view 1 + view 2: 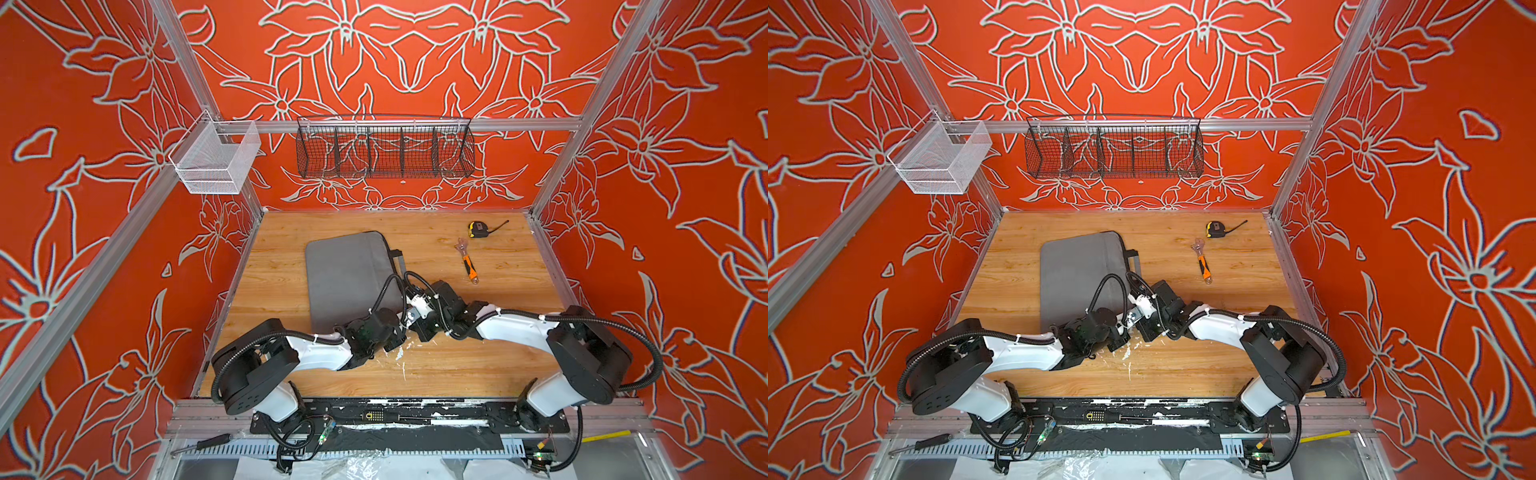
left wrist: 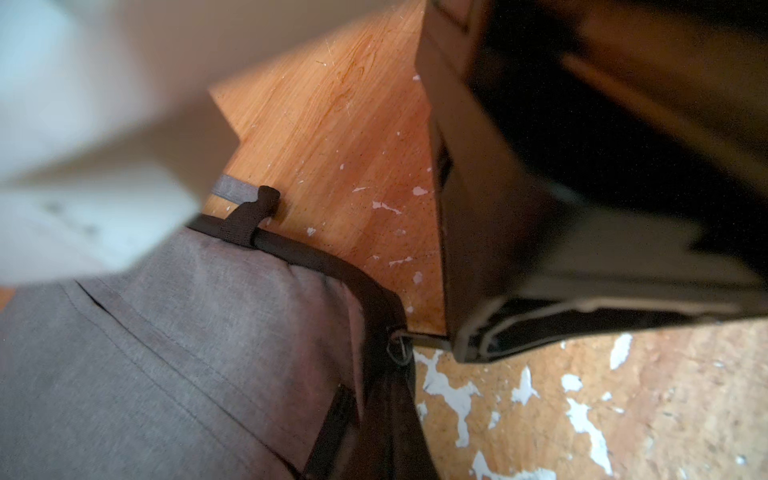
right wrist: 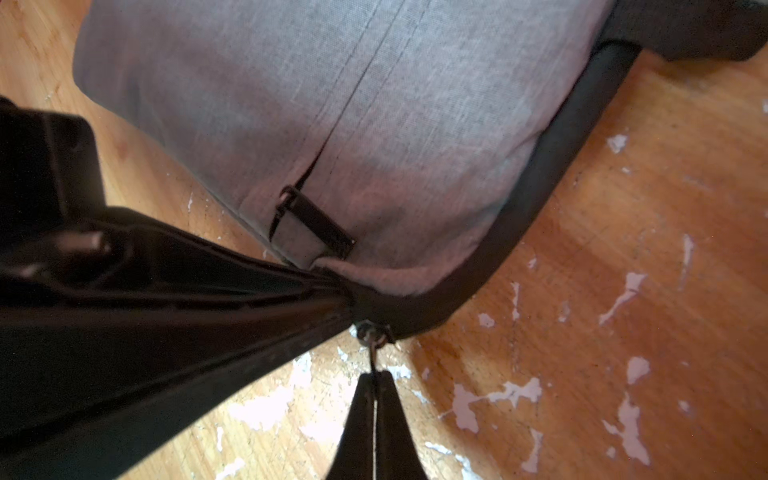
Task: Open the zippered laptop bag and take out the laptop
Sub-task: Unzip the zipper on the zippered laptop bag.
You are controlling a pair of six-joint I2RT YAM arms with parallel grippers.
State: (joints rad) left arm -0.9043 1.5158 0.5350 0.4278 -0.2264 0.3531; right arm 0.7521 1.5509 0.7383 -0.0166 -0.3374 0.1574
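Worn worktop, grey laptop bag lying flat.
Right jaws clamp its zipper pull; left jaws pinch the corner just beside.

Left tool closed, right tool closed, arms bent inward, wrists close together

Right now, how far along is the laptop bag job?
Done: both grippers are set at the near corner of the bag. In hand: the right gripper is shut on the zipper pull; the left gripper looks shut on the bag corner beside it, bracing. Left: the zipper looks closed along the edge in view, so unzipping and taking out the laptop, not visible, are both to do.
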